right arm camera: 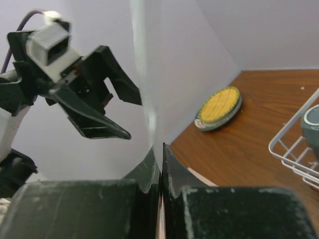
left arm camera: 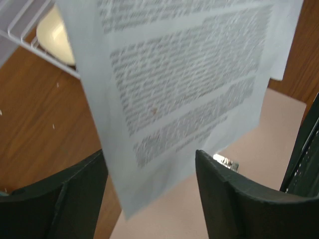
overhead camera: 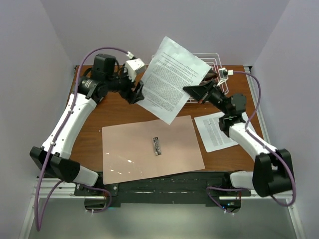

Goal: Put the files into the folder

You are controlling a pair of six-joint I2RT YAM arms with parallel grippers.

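One of the files, a white printed sheet (overhead camera: pixel 172 79), hangs tilted in the air above the table's back. My right gripper (overhead camera: pixel 192 91) is shut on its right edge, and the jaws (right arm camera: pixel 162 149) pinch the paper (right arm camera: pixel 174 74) between them. My left gripper (overhead camera: pixel 137 92) is open at the sheet's left edge, its fingers (left arm camera: pixel 219 199) standing apart on either side of the lower corner (left arm camera: pixel 189 89) without touching it. The salmon-pink folder (overhead camera: pixel 129 149) lies open and flat below, its silver clip (overhead camera: pixel 157 146) at the spine. A second file (overhead camera: pixel 217 132) lies on the table right of the folder, partly under my right arm.
A white wire rack (overhead camera: pixel 212 62) stands at the back right, holding a grey cup (right arm camera: pixel 311 124). A round yellow disc (right arm camera: pixel 219 107) lies on the brown table near the rack. Grey walls close in three sides.
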